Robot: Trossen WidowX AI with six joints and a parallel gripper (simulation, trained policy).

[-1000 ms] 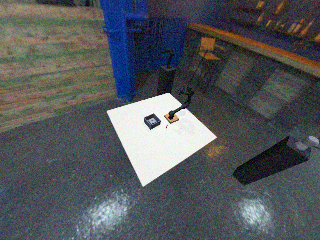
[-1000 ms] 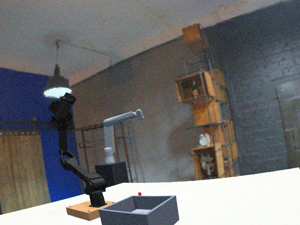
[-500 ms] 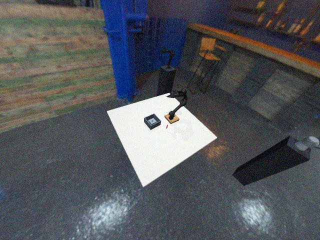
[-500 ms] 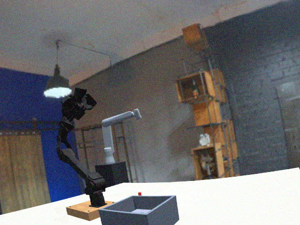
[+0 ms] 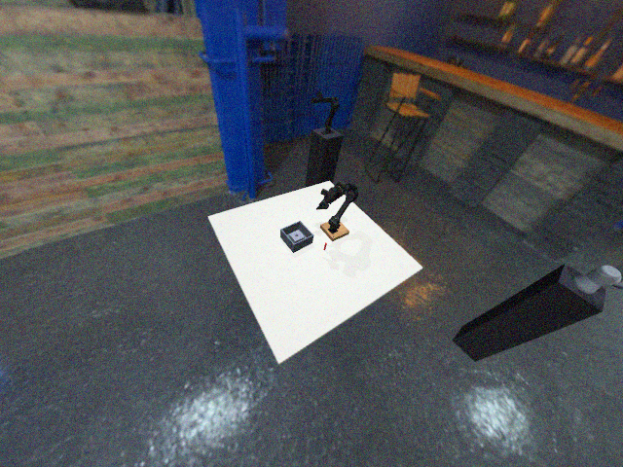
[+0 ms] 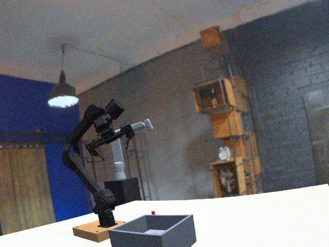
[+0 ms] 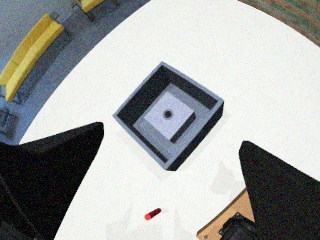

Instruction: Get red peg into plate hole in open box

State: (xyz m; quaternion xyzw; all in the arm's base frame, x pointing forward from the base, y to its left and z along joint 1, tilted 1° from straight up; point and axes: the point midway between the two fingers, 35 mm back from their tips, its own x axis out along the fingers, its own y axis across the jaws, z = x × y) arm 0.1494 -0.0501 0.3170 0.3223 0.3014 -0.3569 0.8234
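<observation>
Red cylindrical peg lies ungrasped; black two-fingered gripper hangs high, fingers apart; approach stage, requiring descent onto peg.

So there's a plank wall next to bright blue metalwork, a bar stool at a wood-topped bar, a lit pendant lamp, and yellow seating off past the counter.

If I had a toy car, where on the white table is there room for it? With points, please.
Lots of room on the side of the box (image 5: 303,245) (image 6: 178,231) (image 7: 194,142) away from the wooden base (image 5: 342,234) (image 6: 85,234) (image 7: 220,222). It's crowded between them, with the red peg (image 5: 324,246) (image 6: 152,212) (image 7: 153,214) close by.
</observation>
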